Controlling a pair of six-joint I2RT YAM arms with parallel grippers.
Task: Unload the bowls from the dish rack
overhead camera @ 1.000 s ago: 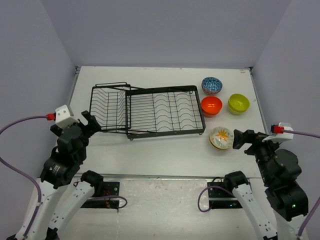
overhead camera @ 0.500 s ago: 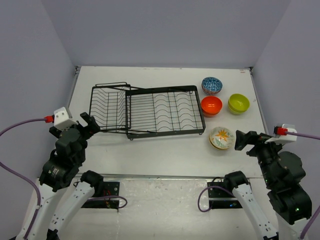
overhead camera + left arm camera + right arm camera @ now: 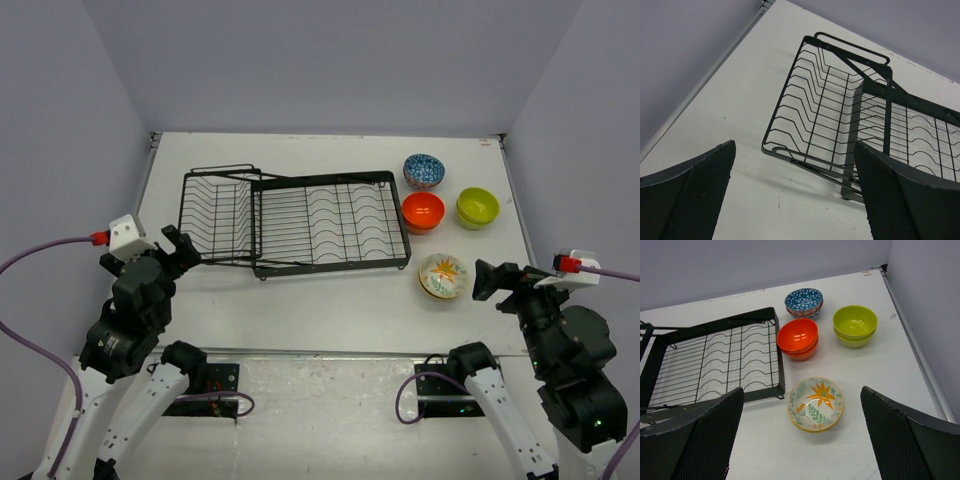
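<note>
The dish rack [image 3: 300, 222] is seen left of centre on the tabletop [image 3: 330, 300]. To its right the bowls are set out: the blue-patterned bowl [image 3: 424, 170] farthest, the orange bowl [image 3: 423, 211] beside the rack's right end, the lime green bowl [image 3: 477, 207] further right, and the floral bowl [image 3: 443, 276] nearest. The left pincer [image 3: 180, 247], near the rack's near-left corner, and the right pincer [image 3: 487, 281], just right of the floral bowl, are held wide apart with nothing gripped.

Bright even light, soft shadows

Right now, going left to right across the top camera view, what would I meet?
left claw → dish rack → orange bowl → lime green bowl
</note>
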